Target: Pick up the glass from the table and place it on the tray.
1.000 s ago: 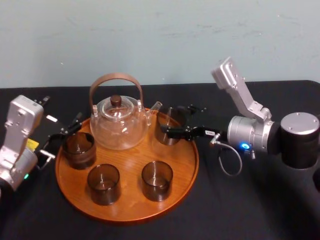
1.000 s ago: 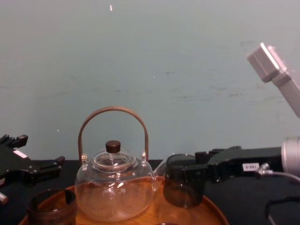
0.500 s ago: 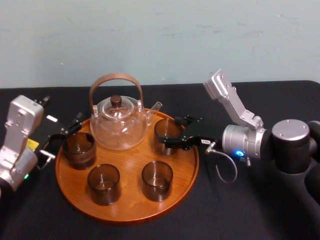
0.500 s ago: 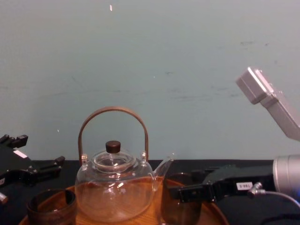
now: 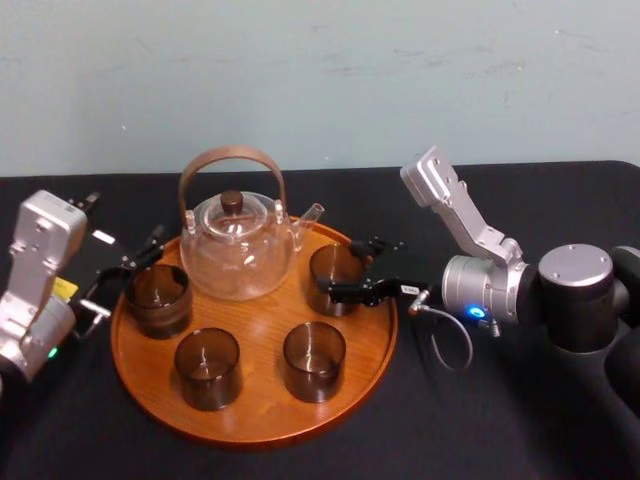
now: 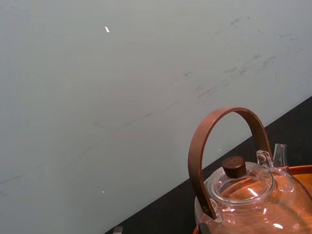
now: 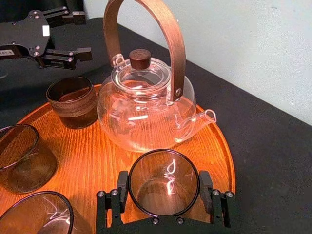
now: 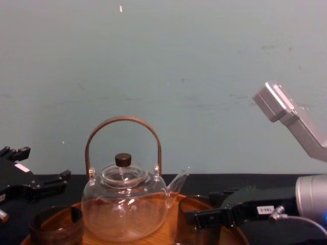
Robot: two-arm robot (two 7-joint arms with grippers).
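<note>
Placement looks all but done to us: the small smoky-brown drinking glass (image 7: 164,187) stands upright on the large round orange-brown wooden tray (image 5: 260,315), in its far right part, just beside the spout of the clear glass teapot with a curved wooden handle (image 5: 238,252). The right gripper (image 5: 336,267) reaches in over the tray's right edge. Its black fingers (image 7: 122,181) sit one on each side of the glass, closed against its wall, so as far as we can judge it has hold of the glass and nothing else. We take the low, sideways grip to be what keeps the glass upright and its mouth unobstructed. The chosen spot leaves a gap to the teapot and sets the glass well apart from the three more glasses (image 5: 207,367) on the tray, one near its left edge and two toward its near edge. The left gripper (image 7: 84,33) waits just off the tray's left edge, jaws apart and empty, out of the way. Under it all lies the table (image 5: 450,430), draped in plain black cloth, with the tray left of its middle. Behind it rises a pale blue-green wall (image 5: 320,80) with faint scuffs. What remains, we think, is to let go and back out rightward without nudging the glass into the spout.
</note>
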